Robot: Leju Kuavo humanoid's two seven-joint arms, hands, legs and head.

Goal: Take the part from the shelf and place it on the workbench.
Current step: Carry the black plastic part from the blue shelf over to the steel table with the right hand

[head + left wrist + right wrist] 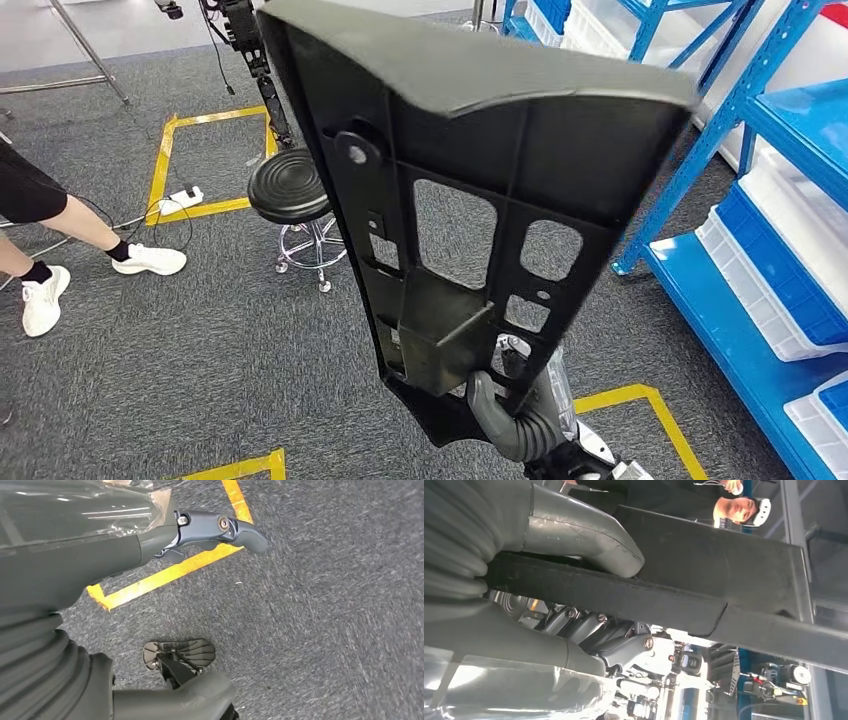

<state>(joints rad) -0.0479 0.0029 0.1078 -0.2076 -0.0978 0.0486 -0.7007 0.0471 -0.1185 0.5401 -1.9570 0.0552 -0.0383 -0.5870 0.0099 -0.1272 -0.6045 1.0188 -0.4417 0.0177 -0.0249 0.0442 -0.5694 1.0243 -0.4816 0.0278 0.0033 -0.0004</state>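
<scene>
Grey carpet (200, 350) with yellow tape lines (640, 405) covers the floor of the room.

Right hand (520, 415): low in the head view, thumb and fingers clamped on the bottom end of the black part (470, 190). In the right wrist view the grey thumb (589, 535) lies across one face of the part's edge and the darker fingers (589, 627) press the opposite face, so the grip is closed on the part.

Part: large moulded panel with ribs and several cut-out openings, held upright and slightly tilted above the fingers, rising well away from them and filling the middle of the head view. Held in the air, clear of the floor.

Left hand (215, 530): hangs over the carpet, holding nothing. One dark finger (240, 530) extends outward and the grey thumb (185, 700) stands well apart from it; the other fingers are hidden.

Beyond the part, past the fingers: black round stool (290, 190) on a chrome wheeled base.
Further left: person's legs in white sneakers (150, 260), cables trailing on the carpet.
Right side: blue shelf rack (740, 100) carrying blue and white bins (770, 280).
</scene>
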